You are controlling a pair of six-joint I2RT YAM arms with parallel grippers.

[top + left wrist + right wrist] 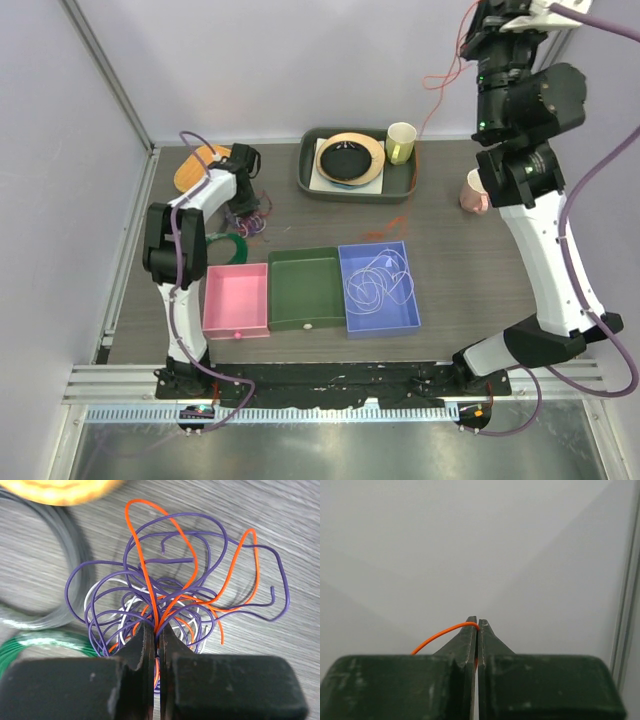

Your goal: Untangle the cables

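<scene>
Cables (165, 600): purple, orange and white loops knotted into one clump (252, 226) on the bench. It sits at the centre of the left wrist view and in the upper left of the bench in the top view. More white loops lie well apart in the blue bin (385, 329), mid-frame.

Left tool (156, 630): jaws closed at the near edge of the clump, pinching an orange strand (148, 580) where it dives among the purple. I cannot tell whether a purple loop is caught with it.

Right tool (477, 623): closed on an orange length (442, 631), held high at the upper right of the top view, well above the bench. I cannot tell whether this is the same wire as the strand in the left tool.

Just beside the clump are a green coiled ring (35, 642), lower left of the wrist view, and a grey ring (62, 545) at left.

Step in hand, as I judge it: drawing orange free of purple.

- I would lift slowly and pull along the strand's own run, not across the loops, so they slide off rather than cinch.
- If both tools hold one wire, I would keep slack between them.
- If the whole clump rises with the strand, I would stop and regrip closer to a free end.
- I would keep clear of the green ring so it is not dragged along.
</scene>
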